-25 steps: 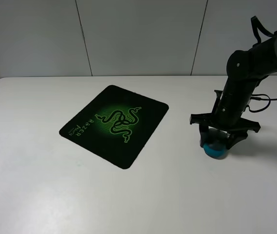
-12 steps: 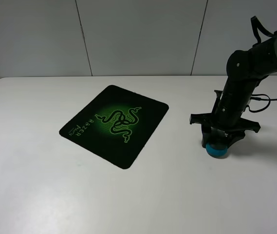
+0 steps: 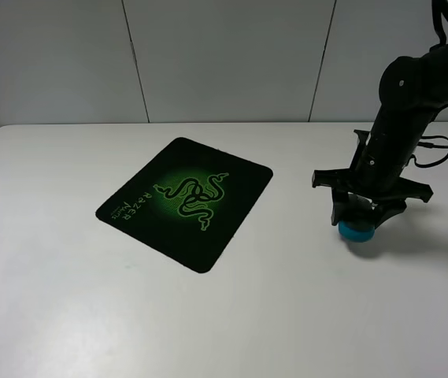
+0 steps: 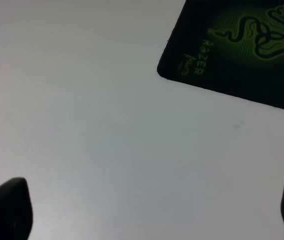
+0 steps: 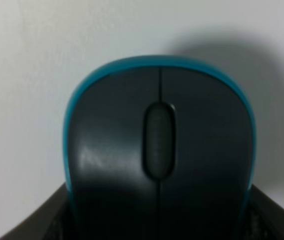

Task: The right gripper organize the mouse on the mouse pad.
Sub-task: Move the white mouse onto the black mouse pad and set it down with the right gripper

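Right gripper: fingers closed onto the mouse, one on each teal side. The wrist view shows the grey top and scroll wheel sitting square in the grip.

Change over the last second: the fingers were straddling the mouse and have now shut on it. Gripper and mouse have both shifted slightly up and to the right in the high view, and the arm is raised. Judgement: the grasp is made and the lift has begun. A soft shadow beside the mouse fits this, though a gap above the table cannot be confirmed.

The mouse is well apart from the mouse pad, out to its right over bare white surface.

Room to move: nothing stands between mouse and pad, so the path leftward is open. The pad lies skewed and its right corner is the nearest. The logo centre leaves good margin from every pad edge.

Left gripper: fingers wide apart, holding nothing, near the lettered corner of the pad.
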Robot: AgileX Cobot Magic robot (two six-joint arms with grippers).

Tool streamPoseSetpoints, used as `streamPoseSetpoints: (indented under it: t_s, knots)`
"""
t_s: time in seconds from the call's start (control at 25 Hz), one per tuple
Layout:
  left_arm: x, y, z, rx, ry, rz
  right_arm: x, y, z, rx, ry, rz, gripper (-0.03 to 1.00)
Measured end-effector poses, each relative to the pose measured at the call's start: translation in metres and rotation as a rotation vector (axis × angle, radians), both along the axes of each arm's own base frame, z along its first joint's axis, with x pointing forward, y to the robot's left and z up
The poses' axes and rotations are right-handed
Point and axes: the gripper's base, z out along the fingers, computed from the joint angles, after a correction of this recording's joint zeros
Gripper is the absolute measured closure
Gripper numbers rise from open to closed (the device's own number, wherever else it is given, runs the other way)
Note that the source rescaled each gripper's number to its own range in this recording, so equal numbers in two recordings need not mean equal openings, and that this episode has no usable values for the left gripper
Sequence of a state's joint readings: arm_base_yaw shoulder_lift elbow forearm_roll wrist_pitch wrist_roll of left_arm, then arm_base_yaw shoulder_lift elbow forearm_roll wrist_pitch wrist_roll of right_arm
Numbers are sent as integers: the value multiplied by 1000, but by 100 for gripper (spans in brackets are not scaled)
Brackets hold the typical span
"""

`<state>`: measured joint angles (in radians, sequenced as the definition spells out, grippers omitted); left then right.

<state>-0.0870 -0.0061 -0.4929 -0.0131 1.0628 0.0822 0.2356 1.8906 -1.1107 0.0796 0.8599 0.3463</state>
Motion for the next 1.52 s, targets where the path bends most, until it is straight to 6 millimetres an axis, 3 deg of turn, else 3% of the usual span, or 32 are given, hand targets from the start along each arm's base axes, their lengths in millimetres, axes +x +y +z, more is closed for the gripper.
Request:
streamPoseSetpoints:
  t_s: [0.56, 1.04, 1.52]
  knots:
    - [0, 0, 0, 0, 0, 0, -7, 5, 30, 9, -5, 38, 95]
    - [0, 0, 0, 0, 0, 0, -1, 99, 82, 19, -51, 303, 95]
    - [0, 0, 0, 1, 0, 1, 24, 194, 75, 50, -119, 458, 95]
